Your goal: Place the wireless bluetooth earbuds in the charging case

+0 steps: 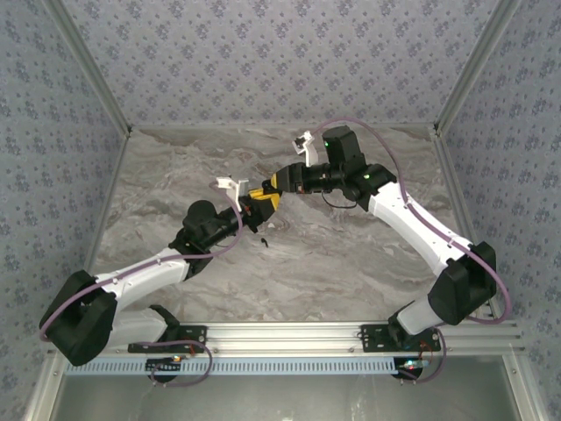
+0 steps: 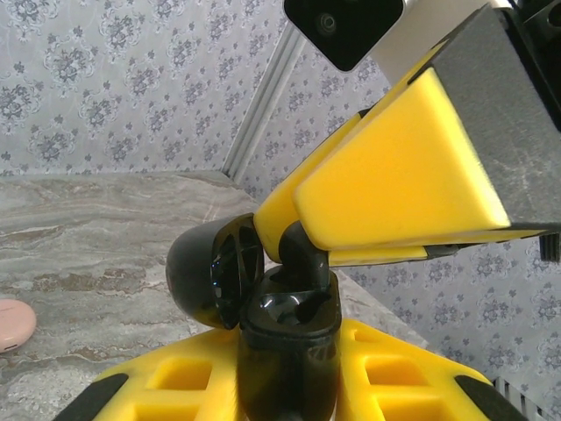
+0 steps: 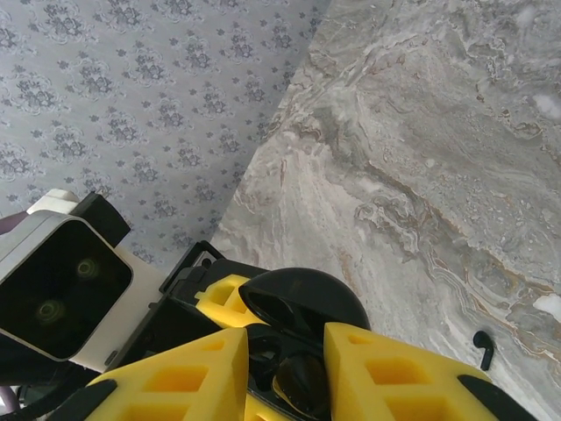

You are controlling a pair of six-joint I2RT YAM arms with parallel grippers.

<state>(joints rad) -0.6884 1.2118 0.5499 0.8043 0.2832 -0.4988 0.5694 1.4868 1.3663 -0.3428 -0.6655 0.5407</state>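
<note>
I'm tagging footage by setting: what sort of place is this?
Probably a staged robot test cell: patterned wallpaper panels in aluminium framing, a marble-look tabletop, two arms bolted to a rail.

I work in a robot lab cell, not a home. My table (image 1: 351,263) wears a marble print and is boxed in on the left, far and right by walls (image 1: 263,53) of flowered grey-blue paper, held in bare aluminium posts (image 1: 92,74). My two arms (image 1: 145,276) are bolted to an aluminium rail (image 1: 289,333) along the near edge. A slotted cable duct (image 1: 289,365) runs below it, and purple cables (image 1: 352,119) loop along the arms.
</note>
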